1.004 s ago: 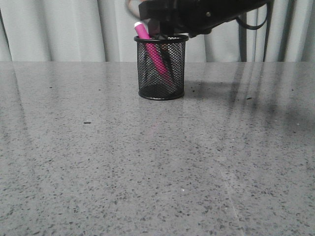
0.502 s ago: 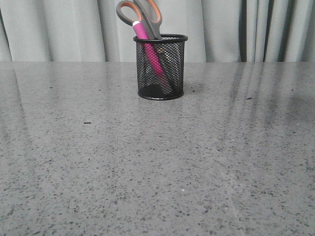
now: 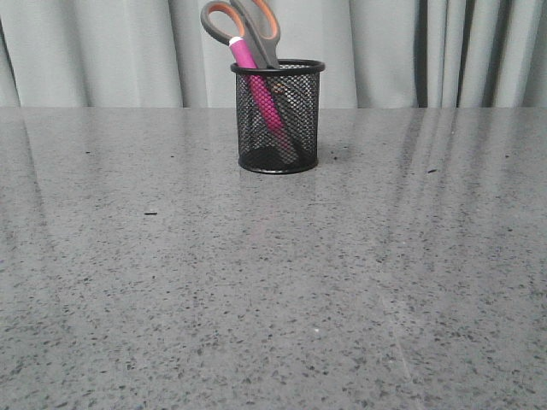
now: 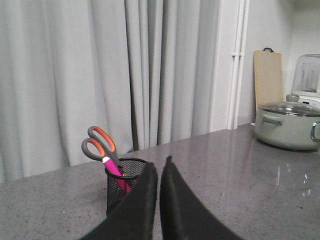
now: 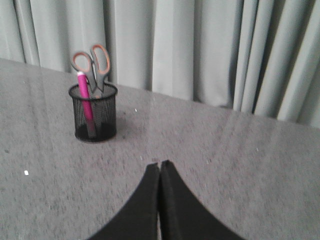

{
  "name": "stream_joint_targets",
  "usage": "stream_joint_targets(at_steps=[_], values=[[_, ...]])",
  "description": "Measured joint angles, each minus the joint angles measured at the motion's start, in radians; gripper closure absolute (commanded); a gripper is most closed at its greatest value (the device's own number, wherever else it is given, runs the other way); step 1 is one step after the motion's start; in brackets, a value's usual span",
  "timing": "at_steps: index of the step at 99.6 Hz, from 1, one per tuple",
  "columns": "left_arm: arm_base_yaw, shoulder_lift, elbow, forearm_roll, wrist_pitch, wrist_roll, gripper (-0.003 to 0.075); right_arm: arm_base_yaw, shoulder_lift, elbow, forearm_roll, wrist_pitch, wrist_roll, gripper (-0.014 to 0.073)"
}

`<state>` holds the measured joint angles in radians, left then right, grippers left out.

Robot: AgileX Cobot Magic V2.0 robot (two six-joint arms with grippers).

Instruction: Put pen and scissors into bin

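Inside the bin [image 3: 278, 115] pen [image 3: 259, 90] and scissors [image 3: 244, 27] lean on its rim, handles up; both end effectors, left [image 4: 158, 167] and right [image 5: 160, 165], closed empty, well clear.

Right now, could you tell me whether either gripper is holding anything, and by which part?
Nothing is held. The left gripper and right gripper both have their jaws shut on nothing. The pen and scissors stand in the bin.

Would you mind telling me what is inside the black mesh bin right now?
The bin holds the pen and the scissors, handles above the rim. The blades show only dimly through the mesh; their tips cannot be made out.
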<state>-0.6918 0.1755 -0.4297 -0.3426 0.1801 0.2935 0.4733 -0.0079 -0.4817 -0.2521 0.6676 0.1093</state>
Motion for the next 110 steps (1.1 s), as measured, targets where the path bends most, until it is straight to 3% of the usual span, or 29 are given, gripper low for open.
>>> stream_joint_targets(at_steps=[89,110], values=[[0.000,0.000,0.017,-0.024,-0.026,0.000,0.0740,0.000,-0.005,0.006,0.000,0.026,0.000,0.0659],[0.004,0.000,0.060,0.074,-0.043,0.039,0.0740,0.000,-0.005,0.006,0.000,0.026,0.000,0.0659]])
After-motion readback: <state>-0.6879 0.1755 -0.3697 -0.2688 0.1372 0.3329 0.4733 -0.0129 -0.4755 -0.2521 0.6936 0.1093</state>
